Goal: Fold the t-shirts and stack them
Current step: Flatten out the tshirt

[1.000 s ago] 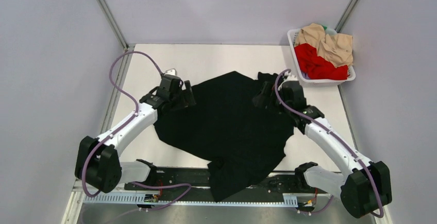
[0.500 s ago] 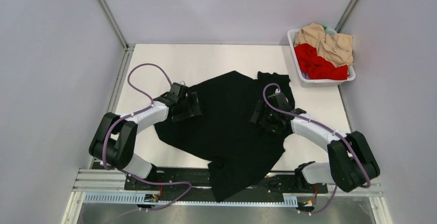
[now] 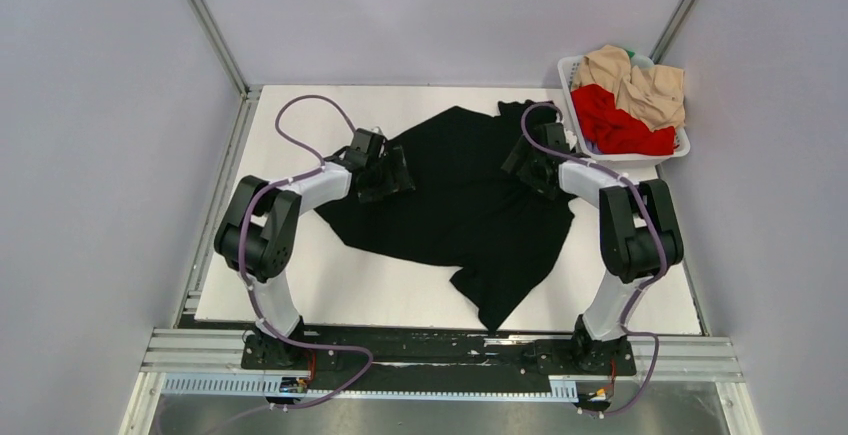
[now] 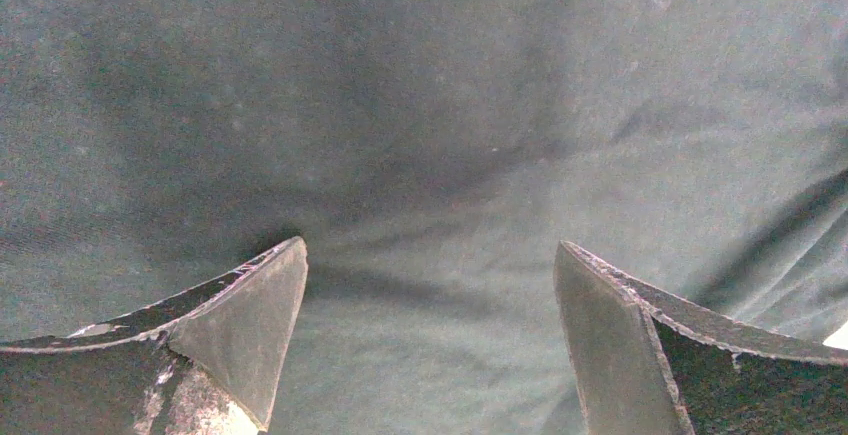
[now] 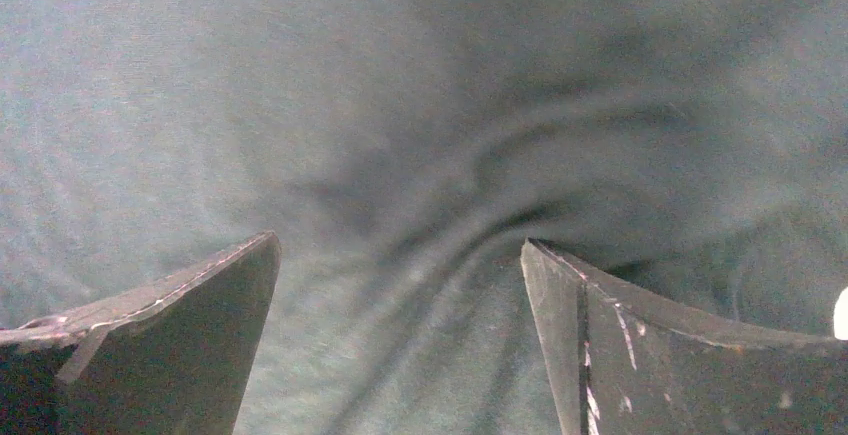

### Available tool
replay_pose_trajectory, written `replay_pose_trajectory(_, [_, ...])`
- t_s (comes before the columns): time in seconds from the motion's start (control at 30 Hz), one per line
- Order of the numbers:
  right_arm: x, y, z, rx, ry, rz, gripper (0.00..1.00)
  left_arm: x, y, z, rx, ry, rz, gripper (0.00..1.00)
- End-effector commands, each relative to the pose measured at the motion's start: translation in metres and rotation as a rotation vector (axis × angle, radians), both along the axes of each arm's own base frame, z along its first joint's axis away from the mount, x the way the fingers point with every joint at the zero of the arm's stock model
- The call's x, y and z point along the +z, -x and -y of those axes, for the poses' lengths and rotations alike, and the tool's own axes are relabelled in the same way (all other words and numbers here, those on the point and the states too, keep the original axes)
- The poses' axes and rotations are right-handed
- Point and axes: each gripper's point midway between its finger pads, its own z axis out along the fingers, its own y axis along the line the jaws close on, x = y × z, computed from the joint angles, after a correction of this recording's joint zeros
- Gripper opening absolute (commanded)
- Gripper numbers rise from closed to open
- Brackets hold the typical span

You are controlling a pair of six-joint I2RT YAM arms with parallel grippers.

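The black t-shirt point(image 3: 460, 205) lies spread and rumpled on the white table, with a narrow part trailing toward the near edge. My left gripper point(image 3: 385, 170) rests on its left side. In the left wrist view the gripper point(image 4: 430, 245) is open, with black cloth point(image 4: 420, 105) under and between the fingers. My right gripper point(image 3: 535, 160) is on the shirt's upper right part. In the right wrist view it point(image 5: 400, 240) is open over wrinkled cloth point(image 5: 300, 85). A red t-shirt point(image 3: 610, 125) and a beige one point(image 3: 640, 80) lie bunched in the basket.
The white plastic basket point(image 3: 572, 105) stands at the far right corner, close to my right gripper. Grey walls enclose the table point(image 3: 300, 285) on three sides. A metal rail point(image 3: 400, 365) runs along the near edge by the arm bases.
Both arms have reached toward the far side and the black t-shirt has slid with them. Its lower part has come off the near rail onto the table.
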Motion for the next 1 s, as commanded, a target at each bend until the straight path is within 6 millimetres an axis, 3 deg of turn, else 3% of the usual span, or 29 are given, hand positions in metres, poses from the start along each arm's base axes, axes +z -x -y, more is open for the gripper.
replay_pose_trajectory(0.0, [0.012, 0.000, 0.028, -0.040, 0.126, 0.021, 1.00, 0.004, 0.014, 0.003, -0.047, -0.075, -0.066, 1.00])
replay_pose_trajectory(0.07, [0.031, 0.010, 0.025, -0.037, 0.127, 0.071, 1.00, 0.019, 0.023, -0.011, -0.014, -0.151, -0.050, 1.00])
replay_pose_trajectory(0.1, [0.040, 0.017, 0.026, -0.042, 0.131, 0.094, 1.00, 0.016, 0.032, -0.023, 0.012, -0.194, -0.056, 1.00])
replay_pose_trajectory(0.13, [0.046, 0.026, 0.028, -0.054, 0.134, 0.113, 1.00, 0.032, 0.038, -0.029, 0.034, -0.186, -0.026, 1.00])
replay_pose_trajectory(0.17, [0.051, 0.037, 0.031, -0.071, 0.132, 0.131, 1.00, 0.023, 0.052, -0.043, 0.061, -0.223, -0.041, 1.00])
replay_pose_trajectory(0.2, [0.054, 0.047, 0.035, -0.093, 0.124, 0.144, 1.00, 0.039, 0.059, -0.049, 0.102, -0.199, -0.004, 1.00])
replay_pose_trajectory(0.23, [0.056, 0.058, 0.037, -0.107, 0.117, 0.157, 1.00, 0.042, 0.072, -0.063, 0.137, -0.215, 0.016, 0.99])
replay_pose_trajectory(0.33, [0.059, 0.090, 0.038, -0.111, 0.070, 0.187, 1.00, 0.041, 0.096, -0.091, 0.227, -0.254, 0.028, 0.97])
replay_pose_trajectory(0.43, [0.057, 0.119, 0.027, -0.050, -0.008, 0.201, 1.00, 0.036, 0.110, -0.118, 0.313, -0.304, 0.020, 0.97])
replay_pose_trajectory(0.6, [0.052, 0.160, 0.004, 0.046, -0.155, 0.186, 1.00, 0.025, 0.106, -0.135, 0.392, -0.306, 0.004, 0.92])
replay_pose_trajectory(0.73, [0.046, 0.184, 0.004, 0.058, -0.176, 0.162, 1.00, 0.017, 0.098, -0.153, 0.462, -0.343, -0.017, 0.83])
replay_pose_trajectory(0.83, [0.038, 0.193, 0.013, 0.032, -0.147, 0.142, 1.00, 0.007, 0.090, -0.164, 0.496, -0.364, -0.030, 0.77])
replay_pose_trajectory(0.97, [0.035, 0.197, 0.017, 0.020, -0.127, 0.125, 1.00, -0.005, 0.079, -0.163, 0.491, -0.349, -0.053, 0.74])
